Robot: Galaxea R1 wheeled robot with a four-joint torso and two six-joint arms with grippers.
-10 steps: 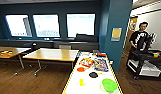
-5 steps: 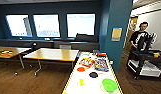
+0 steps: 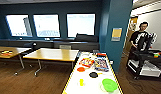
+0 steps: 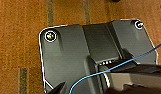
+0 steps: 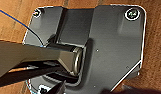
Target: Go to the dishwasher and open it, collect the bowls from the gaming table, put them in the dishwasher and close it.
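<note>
The gaming table (image 3: 71,80), with a white top and a yellow rim, stretches away from me at the lower middle of the head view. On its near right end sits the wide lime-green bowl (image 3: 109,85). The small yellow cup (image 3: 81,82) stands to its left, near the table's middle line. The dishwasher is out of view. Both wrist views look down past my own dark plate onto brown wooden floor (image 4: 18,37).
Farther along the table lie an orange disc (image 3: 81,69), a black disc (image 3: 93,74) and two colourful boxes (image 3: 101,63). Wooden tables (image 3: 52,54) stand to the left. A teal pillar (image 3: 115,32) rises right of the table; beyond it a person (image 3: 139,37) stands at a control rig.
</note>
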